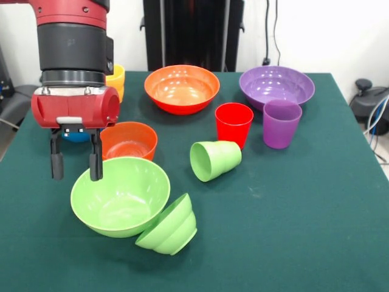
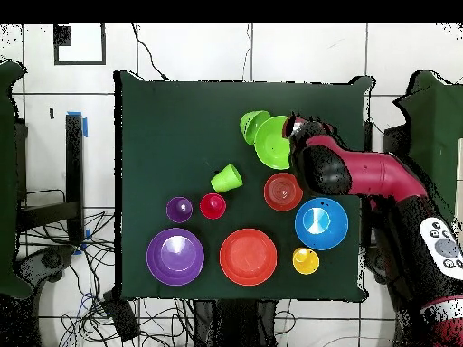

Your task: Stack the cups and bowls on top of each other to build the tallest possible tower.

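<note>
My gripper [image 1: 76, 165] hangs open and empty above the near-left rim of the large light green bowl [image 1: 120, 196] [image 2: 271, 142]. A small ribbed green bowl [image 1: 167, 226] [image 2: 251, 122] leans tipped against that bowl. The small orange-red bowl [image 1: 129, 140] sits just behind it. The green cup [image 1: 214, 159] lies on its side at mid-table. The red cup [image 1: 234, 123] and purple cup [image 1: 281, 123] stand upright side by side. The yellow cup [image 1: 115, 79] is partly hidden behind the arm. Every piece rests singly; no tower is in view.
The large orange bowl [image 1: 182, 88] and the purple bowl [image 1: 276, 85] sit along the far edge. The blue bowl [image 2: 321, 223] is mostly hidden behind my gripper in the front view. Cables lie on the floor around the green table [image 1: 292, 231].
</note>
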Controlling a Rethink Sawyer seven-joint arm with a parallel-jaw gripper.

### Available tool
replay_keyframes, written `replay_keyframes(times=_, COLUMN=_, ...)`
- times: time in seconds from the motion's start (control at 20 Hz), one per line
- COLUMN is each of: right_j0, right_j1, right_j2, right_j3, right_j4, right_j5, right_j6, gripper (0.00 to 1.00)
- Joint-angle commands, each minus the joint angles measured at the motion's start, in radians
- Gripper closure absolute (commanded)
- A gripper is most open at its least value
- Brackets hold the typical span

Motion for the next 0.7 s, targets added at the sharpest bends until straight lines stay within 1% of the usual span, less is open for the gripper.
replay_keyframes(times=0.05, right_j0=0.053, right_j1=0.065, right_j2=-0.037, right_j3=0.010, right_j4=-0.069, right_j5=-0.015, right_j6=-0.008, gripper=0.00)
replay_keyframes(times=0.25, right_j0=0.061, right_j1=0.072, right_j2=-0.043, right_j3=0.003, right_j4=-0.069, right_j5=-0.016, right_j6=-0.004, gripper=0.00)
replay_keyframes(times=0.35, right_j0=0.074, right_j1=0.075, right_j2=-0.054, right_j3=0.007, right_j4=-0.070, right_j5=-0.023, right_j6=0.009, gripper=0.00)
replay_keyframes(times=0.45, right_j0=0.100, right_j1=0.069, right_j2=-0.080, right_j3=0.012, right_j4=-0.067, right_j5=-0.031, right_j6=0.034, gripper=0.00)
replay_keyframes(times=0.6, right_j0=0.160, right_j1=0.080, right_j2=-0.148, right_j3=-0.009, right_j4=-0.075, right_j5=-0.082, right_j6=0.081, gripper=0.00)
replay_keyframes(times=0.7, right_j0=0.187, right_j1=0.086, right_j2=-0.179, right_j3=-0.017, right_j4=-0.068, right_j5=-0.103, right_j6=0.097, gripper=0.00)
